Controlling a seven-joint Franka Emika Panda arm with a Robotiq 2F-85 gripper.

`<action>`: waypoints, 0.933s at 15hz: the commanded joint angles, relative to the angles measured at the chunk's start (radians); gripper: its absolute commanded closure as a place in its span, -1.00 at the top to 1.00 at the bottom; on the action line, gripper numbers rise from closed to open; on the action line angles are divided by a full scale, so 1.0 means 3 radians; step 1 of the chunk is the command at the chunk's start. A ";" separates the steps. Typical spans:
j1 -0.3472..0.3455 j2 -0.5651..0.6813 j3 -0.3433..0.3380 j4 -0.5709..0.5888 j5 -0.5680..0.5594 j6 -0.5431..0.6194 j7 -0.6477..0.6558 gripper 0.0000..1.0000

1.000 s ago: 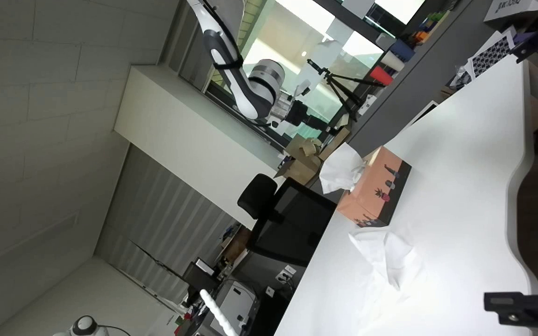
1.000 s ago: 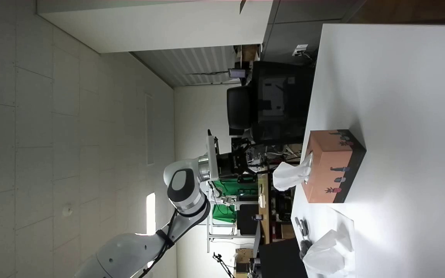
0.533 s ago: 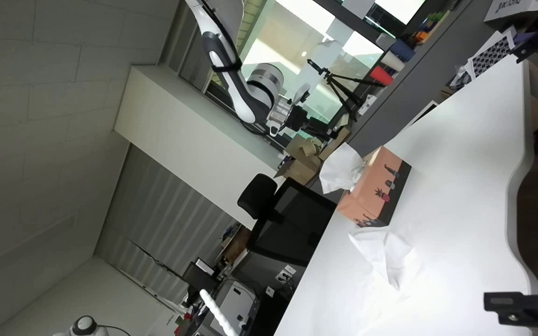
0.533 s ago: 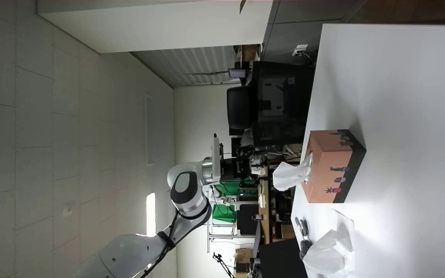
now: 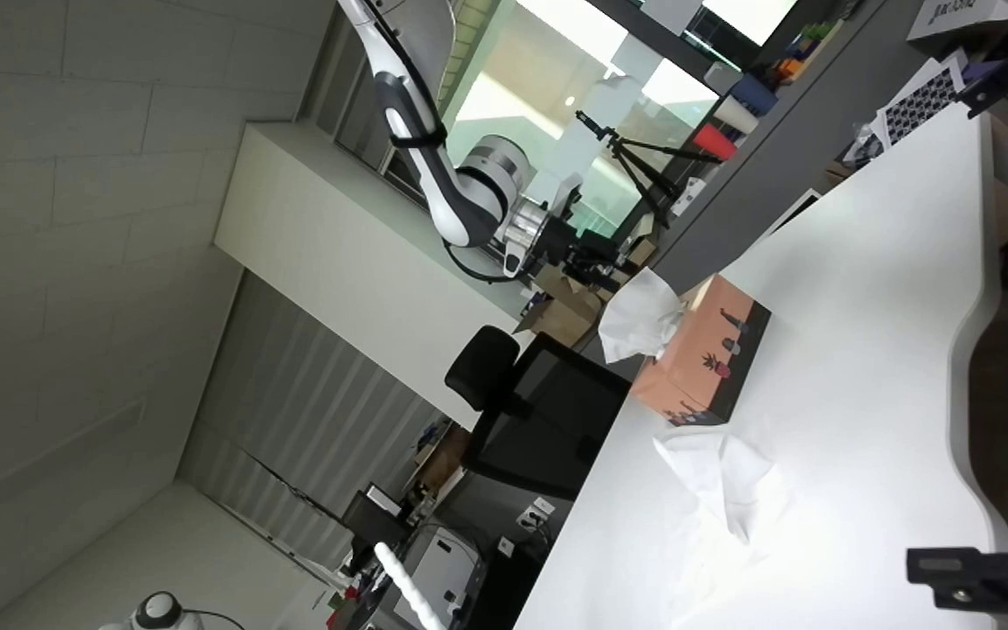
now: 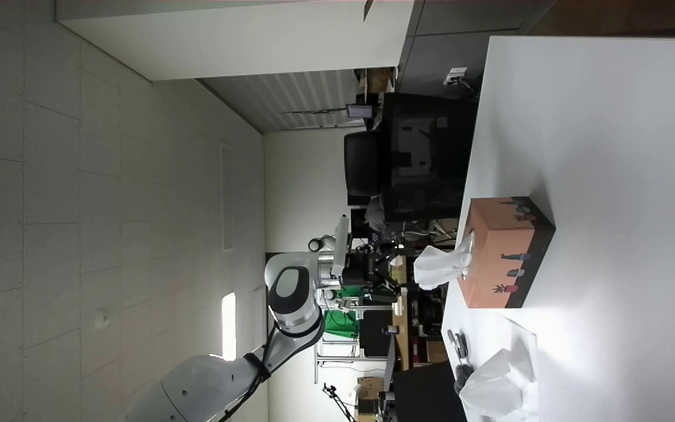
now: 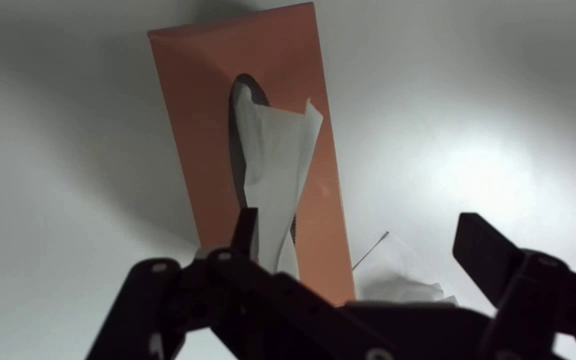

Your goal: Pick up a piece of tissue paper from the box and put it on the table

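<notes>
In the wrist view the gripper [image 7: 360,239] hangs above the box [image 7: 318,200], fingers spread wide — one fingertip [image 7: 246,232] crosses in front of the slot [image 7: 236,155], the other shows against the white table [image 7: 468,110]. The piece of tissue paper [image 7: 275,165] is in the box: lower end down in the oval slot, crumpled upper part standing out above the top, near the gripper. Box stands on the table in both exterior views; salmon-pink, dark band along the base, small plants printed on its sides. Loose tissue [image 5: 731,481] lies crumpled on the table just beside the box — whether they touch, cannot tell; white on white, its outline partly lost. The gripper hides part of it in the wrist view. Arm [image 6: 293,287] carries the gripper on the tissue side of the box. Black chair [image 5: 548,420] past the table edge in an exterior view; tripod [image 5: 620,149] farther back.
</notes>
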 commanded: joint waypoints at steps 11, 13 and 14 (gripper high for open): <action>-0.0029 0.0332 0.0128 -0.0009 0.0005 0.0688 -0.0450 0.37; -0.0032 0.0341 0.0141 -0.0025 0.0000 0.0754 -0.0463 0.06; -0.0040 0.0337 0.0152 -0.0037 0.0005 0.0774 -0.0491 -0.07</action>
